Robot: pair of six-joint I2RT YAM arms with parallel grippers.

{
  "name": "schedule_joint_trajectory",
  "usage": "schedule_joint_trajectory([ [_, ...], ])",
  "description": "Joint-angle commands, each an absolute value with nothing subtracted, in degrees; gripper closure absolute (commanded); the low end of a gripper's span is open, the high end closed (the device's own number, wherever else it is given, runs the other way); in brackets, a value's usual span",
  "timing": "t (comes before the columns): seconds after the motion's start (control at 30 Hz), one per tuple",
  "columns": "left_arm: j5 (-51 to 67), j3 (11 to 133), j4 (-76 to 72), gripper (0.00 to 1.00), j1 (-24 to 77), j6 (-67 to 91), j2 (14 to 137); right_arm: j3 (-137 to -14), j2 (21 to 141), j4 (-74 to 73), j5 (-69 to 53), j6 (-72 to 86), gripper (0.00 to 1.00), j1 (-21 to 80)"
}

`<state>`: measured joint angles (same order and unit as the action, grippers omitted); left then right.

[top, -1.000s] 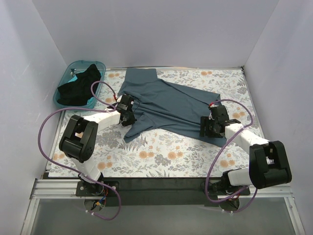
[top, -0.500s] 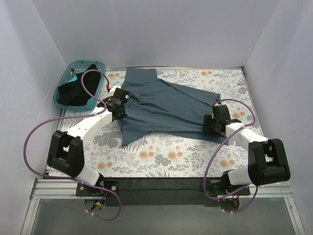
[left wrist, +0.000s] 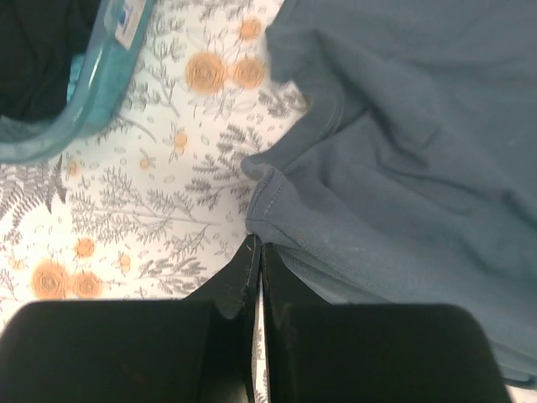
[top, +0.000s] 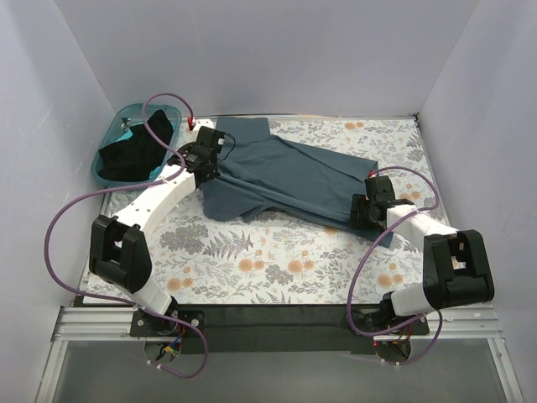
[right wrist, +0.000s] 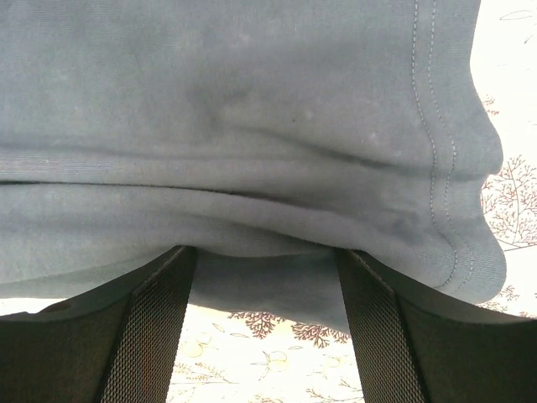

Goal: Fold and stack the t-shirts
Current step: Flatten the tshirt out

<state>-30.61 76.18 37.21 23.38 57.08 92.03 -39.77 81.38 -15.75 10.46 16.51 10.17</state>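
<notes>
The blue-grey t-shirt (right wrist: 252, 126) is covering the tips of the right hand (right wrist: 264, 252). The teal basket (left wrist: 84, 109) and the black t-shirt (left wrist: 33, 50) inside it are running off the left wrist view's top-left corner.

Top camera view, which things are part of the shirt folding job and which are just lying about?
Job: blue-grey t-shirt, spread on the table; black t-shirt, in the basket.
Lying about: teal basket; floral table cover; purple cables.

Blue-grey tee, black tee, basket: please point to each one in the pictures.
Blue-grey tee (top: 289, 180): top view, middle of its body.
Black tee (top: 130, 155): top view, middle of the heap.
Basket (left wrist: 88, 96): left wrist view, its teal rim.
</notes>
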Motion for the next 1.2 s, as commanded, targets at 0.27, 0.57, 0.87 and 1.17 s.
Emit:
schedule_joint_trajectory([
  [0.27, -30.86, 87.44, 29.27, 0.87, 19.96, 52.2, 104.65, -44.73, 83.77, -19.95, 12.48, 14.77, 0.35, 9.23],
  [0.57, -23.91, 86.94, 29.62, 0.32, 19.51, 55.89, 102.23, -44.39, 74.28, -21.97, 8.36, 15.03, 0.35, 10.81],
  [0.87, -17.05, 62.16, 28.22, 0.24, 17.14, 62.75, 87.37, -39.38, 65.4, -24.78, 9.84, 15.56, 0.35, 11.25],
  [1.17, -14.6, 57.57, 25.14, 0.23, 16.52, 63.46, 90.35, -38.06, 62.14, -25.75, 10.72, 15.56, 0.35, 11.34],
])
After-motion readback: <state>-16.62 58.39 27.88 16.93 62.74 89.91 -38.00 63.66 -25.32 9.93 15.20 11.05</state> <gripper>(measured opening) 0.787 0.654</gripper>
